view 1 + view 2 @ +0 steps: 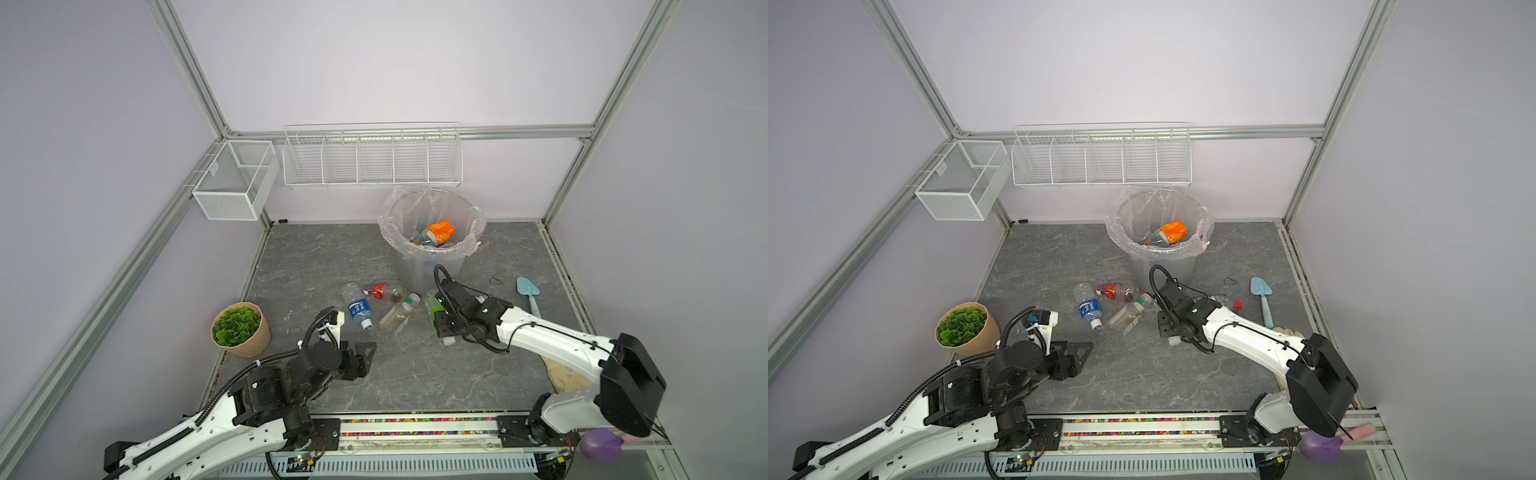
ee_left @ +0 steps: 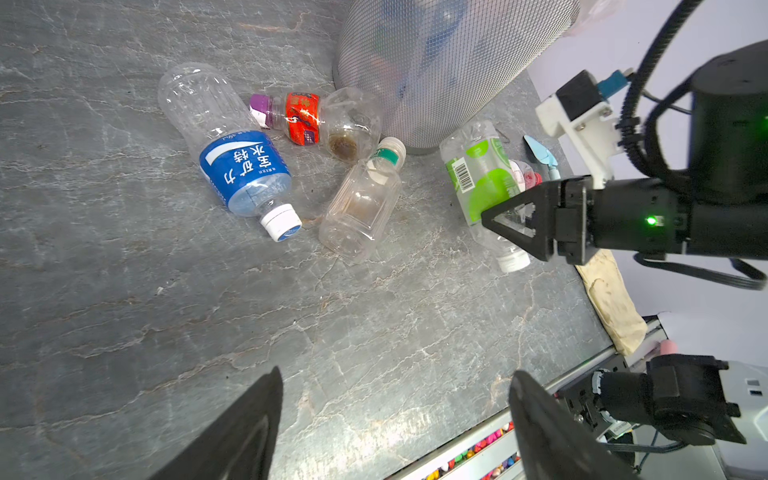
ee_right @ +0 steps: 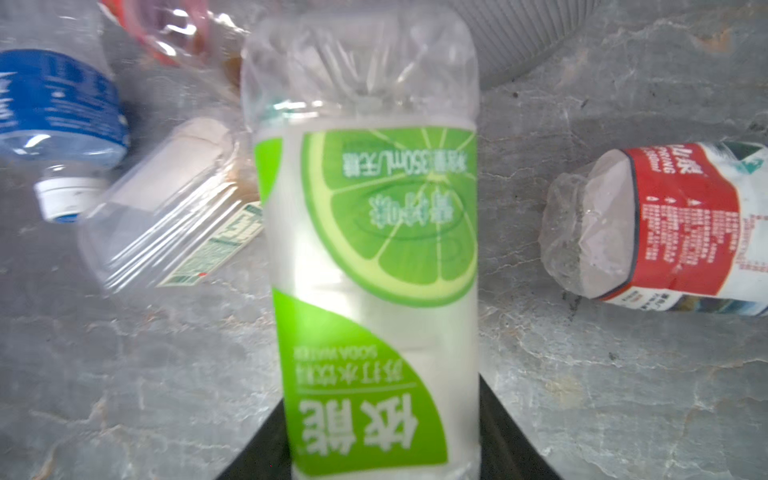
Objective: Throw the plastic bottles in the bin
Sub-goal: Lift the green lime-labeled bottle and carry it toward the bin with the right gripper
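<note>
Round grey bin, clear-bag lined, stands at the back, an orange-labelled bottle inside. Just before it, the right gripper pinches the clear green-labelled bottle just above the grey marbled tabletop. A blue-labelled bottle and a square clear bottle crowd just beside it. The left gripper hovers spread, empty.

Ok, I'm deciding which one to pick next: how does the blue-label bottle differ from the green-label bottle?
The blue-label bottle has a blue band; the green-label bottle wears a tall lime-green wrap. The blue-label bottle lies free on the table; the green-label bottle sits gripped in the right end effector. Both are clear plastic, white-capped and outside the bin.
</note>
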Tool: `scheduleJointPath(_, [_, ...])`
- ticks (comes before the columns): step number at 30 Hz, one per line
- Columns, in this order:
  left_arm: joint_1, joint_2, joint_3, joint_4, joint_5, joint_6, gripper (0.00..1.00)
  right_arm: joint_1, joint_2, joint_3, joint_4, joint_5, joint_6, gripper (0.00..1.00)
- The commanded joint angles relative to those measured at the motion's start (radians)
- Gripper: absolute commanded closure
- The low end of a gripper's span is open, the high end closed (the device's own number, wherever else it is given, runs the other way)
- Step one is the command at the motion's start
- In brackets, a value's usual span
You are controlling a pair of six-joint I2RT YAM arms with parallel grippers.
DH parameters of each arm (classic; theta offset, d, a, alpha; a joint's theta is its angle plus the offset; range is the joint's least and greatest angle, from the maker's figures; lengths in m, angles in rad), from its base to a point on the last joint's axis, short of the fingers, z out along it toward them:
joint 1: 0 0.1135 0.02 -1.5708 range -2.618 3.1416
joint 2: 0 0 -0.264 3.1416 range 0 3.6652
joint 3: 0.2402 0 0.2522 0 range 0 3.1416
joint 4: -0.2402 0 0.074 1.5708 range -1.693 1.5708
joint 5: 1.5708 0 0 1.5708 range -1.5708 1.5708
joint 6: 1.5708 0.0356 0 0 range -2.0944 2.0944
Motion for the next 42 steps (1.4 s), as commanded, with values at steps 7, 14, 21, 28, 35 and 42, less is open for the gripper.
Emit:
scheduleJointPath(7, [-0.006,0.011,0.014,0.011,-0.016,0.006,0.15,0.226,-0.154,0.183,-0.166,0.098,-0.062,0.61])
scheduleJointPath(14, [-0.005,0.02,0.011,0.025,0.0,0.0,0.15,0.385,-0.178,0.39,-0.231,0.201,-0.154,0.61])
scheduleJointPath(21, [-0.006,0.0,0.004,0.018,0.001,-0.015,0.15,0.492,-0.158,0.573,-0.285,0.323,-0.235,0.62])
scheduleJointPath(28, [-0.009,-0.016,0.001,0.008,-0.001,-0.023,0.15,0.53,-0.163,0.721,-0.292,0.433,-0.318,0.65])
scheduleJointPath(35, [-0.012,-0.013,0.0,0.006,-0.004,-0.025,0.15,0.558,-0.213,0.776,-0.209,0.509,-0.397,0.68])
scheduleJointPath(42, [-0.011,-0.004,-0.003,0.013,-0.009,-0.022,0.15,0.568,-0.263,0.769,-0.153,0.572,-0.44,0.68])
